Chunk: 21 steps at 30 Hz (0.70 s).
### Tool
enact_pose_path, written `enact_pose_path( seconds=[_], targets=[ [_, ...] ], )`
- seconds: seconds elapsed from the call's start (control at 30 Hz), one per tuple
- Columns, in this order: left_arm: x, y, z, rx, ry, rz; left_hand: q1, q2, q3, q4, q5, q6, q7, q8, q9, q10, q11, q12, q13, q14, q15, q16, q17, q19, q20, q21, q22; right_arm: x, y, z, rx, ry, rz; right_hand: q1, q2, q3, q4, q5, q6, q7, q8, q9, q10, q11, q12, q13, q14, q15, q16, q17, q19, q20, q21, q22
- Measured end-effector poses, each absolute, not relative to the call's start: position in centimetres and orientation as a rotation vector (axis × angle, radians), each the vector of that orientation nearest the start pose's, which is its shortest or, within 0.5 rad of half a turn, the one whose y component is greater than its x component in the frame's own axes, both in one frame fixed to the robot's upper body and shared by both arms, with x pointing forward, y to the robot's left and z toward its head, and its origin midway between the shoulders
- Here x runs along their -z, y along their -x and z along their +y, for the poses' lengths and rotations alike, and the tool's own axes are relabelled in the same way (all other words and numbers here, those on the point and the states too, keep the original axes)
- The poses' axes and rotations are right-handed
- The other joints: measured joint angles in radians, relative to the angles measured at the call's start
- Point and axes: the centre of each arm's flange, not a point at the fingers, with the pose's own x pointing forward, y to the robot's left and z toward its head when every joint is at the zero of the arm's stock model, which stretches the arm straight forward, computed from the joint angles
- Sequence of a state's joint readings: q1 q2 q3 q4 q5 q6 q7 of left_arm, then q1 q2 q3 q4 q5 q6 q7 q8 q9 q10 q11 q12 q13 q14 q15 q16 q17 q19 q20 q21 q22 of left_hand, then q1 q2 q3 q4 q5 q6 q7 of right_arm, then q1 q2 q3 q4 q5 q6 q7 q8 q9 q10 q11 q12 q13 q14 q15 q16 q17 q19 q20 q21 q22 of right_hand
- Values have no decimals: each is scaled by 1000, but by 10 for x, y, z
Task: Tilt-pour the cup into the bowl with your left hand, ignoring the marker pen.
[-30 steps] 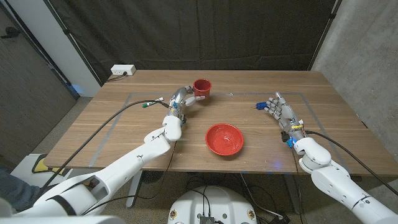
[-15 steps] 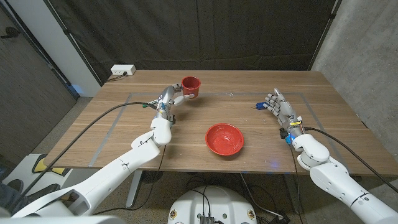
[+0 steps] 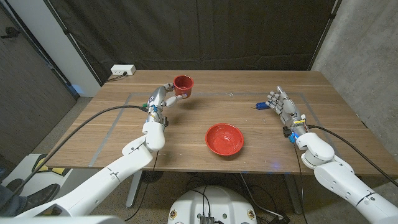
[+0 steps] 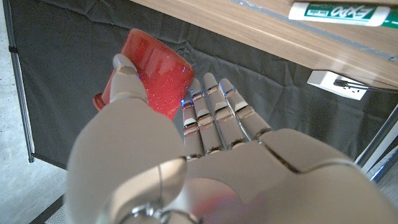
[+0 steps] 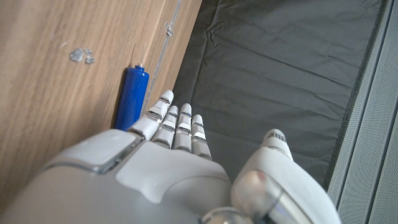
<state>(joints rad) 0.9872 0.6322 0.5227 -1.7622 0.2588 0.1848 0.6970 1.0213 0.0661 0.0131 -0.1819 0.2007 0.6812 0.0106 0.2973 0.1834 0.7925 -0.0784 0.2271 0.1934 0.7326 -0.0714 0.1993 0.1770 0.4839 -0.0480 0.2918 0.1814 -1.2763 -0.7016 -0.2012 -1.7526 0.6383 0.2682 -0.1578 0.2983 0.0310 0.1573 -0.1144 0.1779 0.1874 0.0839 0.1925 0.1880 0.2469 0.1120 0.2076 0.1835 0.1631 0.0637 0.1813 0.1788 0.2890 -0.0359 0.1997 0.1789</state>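
Red plastic shows first at the left, where the left hand [image 3: 159, 98] grips the cup [image 3: 183, 84] between thumb and fingers and holds it lifted above the far part of the wooden surface [image 3: 186, 127], its mouth facing up and toward the camera. Nearer the middle, the red bowl [image 3: 224, 139] sits on the surface, well apart from the cup. At the right, the right hand [image 3: 281, 106] is held edge-down above the table with fingers straight and spread, holding nothing, a blue cylinder with thin metal prongs lying just beyond its fingertips.
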Motion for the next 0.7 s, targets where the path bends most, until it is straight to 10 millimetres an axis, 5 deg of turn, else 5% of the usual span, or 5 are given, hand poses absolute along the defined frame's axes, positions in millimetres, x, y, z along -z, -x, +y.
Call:
enact_pose_path(
  seconds=[0.7],
  targets=[
    [51, -520, 263, -396, -815, -822, 0, 0, 3, -3, 0, 7, 0, -20, 0, 0, -4, -15, 0, 0, 0, -7, 0, 0, 0, -11, 0, 90, -542, -301, -91, -20, -605, 0, 0, 0, 0, 0, 0, 0, 0, 0, 4, -4, 0, 0, 5, -5, 0, 0, 0, 0, 0, 0]
  ],
)
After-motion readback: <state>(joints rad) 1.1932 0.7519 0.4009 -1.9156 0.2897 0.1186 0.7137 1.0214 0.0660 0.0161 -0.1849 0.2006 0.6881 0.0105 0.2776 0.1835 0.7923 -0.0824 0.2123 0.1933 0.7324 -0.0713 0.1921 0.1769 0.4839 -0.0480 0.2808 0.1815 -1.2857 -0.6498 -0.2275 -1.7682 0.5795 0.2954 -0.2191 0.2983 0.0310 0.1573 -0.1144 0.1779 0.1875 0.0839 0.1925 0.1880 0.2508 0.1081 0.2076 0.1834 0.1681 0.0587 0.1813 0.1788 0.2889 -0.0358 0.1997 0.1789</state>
